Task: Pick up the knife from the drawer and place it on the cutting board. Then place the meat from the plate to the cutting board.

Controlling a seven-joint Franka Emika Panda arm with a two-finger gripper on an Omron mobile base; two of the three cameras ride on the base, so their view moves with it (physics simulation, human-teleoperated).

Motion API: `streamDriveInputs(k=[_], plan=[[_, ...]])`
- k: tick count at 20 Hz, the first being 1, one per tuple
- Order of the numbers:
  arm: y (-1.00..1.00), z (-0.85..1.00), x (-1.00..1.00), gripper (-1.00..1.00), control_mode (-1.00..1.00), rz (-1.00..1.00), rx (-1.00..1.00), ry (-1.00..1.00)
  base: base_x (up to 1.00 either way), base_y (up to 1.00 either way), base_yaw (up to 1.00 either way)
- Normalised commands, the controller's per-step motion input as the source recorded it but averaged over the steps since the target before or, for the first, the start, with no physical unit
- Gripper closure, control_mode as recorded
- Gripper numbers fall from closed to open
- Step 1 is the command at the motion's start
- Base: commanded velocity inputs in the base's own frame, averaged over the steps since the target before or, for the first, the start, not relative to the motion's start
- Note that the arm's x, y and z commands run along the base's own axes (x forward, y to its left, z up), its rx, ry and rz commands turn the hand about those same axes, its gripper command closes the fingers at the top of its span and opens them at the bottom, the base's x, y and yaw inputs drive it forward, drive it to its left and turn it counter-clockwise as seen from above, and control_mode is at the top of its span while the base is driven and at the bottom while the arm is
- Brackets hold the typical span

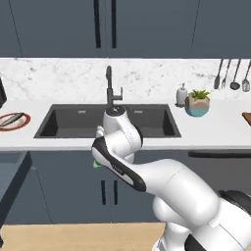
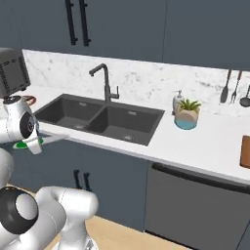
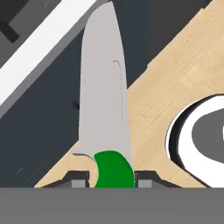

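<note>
Knife [image 3: 107,109]: green handle pinched between the two dark finger tips of the gripper [image 3: 113,178], jaws closed on the handle from both sides; broad silvery blade pointing away from the hand, over dark cabinet fronts and a strip of pale wooden floor. Same knife in the left base view, a small patch of green [image 1: 98,163] at the end of the arm, in front of the lower cabinets below the sink; in the right base view, a green sliver [image 2: 22,145] just under the white wrist, below the counter edge. Gripper [image 1: 99,158] held off the counter, at about counter-front height. Plate [image 1: 13,121]: round, white with orange-red rim, on the counter left of the sink, near the left edge of the left base view. Meat [image 1: 12,119]: slim grey piece lying on the plate. Drawer [image 1: 12,171]: pulled open at lower left of the left base view, dark blue-grey, inside not readable. Cutting board [image 2: 245,151]: brown edge on the counter at far right, well apart from the knife; also a brown corner [image 1: 247,117] at the right edge of the left base view. Sink [image 1: 73,122]: dark double basin with black faucet [image 1: 111,88]. Potted plant [image 1: 198,102] and white soap bottle [image 1: 182,94] right of the sink. Hanging utensils [image 1: 233,74] on the wall at far right. Toaster [image 2: 12,72] at upper left of the right base view.
</note>
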Motion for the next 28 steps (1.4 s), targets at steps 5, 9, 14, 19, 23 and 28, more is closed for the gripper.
streamDriveInputs(k=[5,9,14,19,23,28], plan=[[0.00,0.00,0.00,1.00,1.00,0.00,0.00,0.00,-0.05,-0.55,-0.43],[0.00,0.00,0.00,1.00,1.00,0.00,0.00,0.00,0.27,-0.65,-0.30],[0.00,0.00,0.00,1.00,1.00,0.00,0.00,0.00,0.52,-0.75,-0.23],[0.00,0.00,0.00,1.00,1.00,0.00,0.00,0.00,0.69,-0.75,-0.16],[0.00,0.00,0.00,1.00,1.00,0.00,0.00,0.00,0.66,-0.72,-0.12],[0.00,0.00,0.00,1.00,1.00,0.00,0.00,0.00,0.49,-0.65,-0.11]])
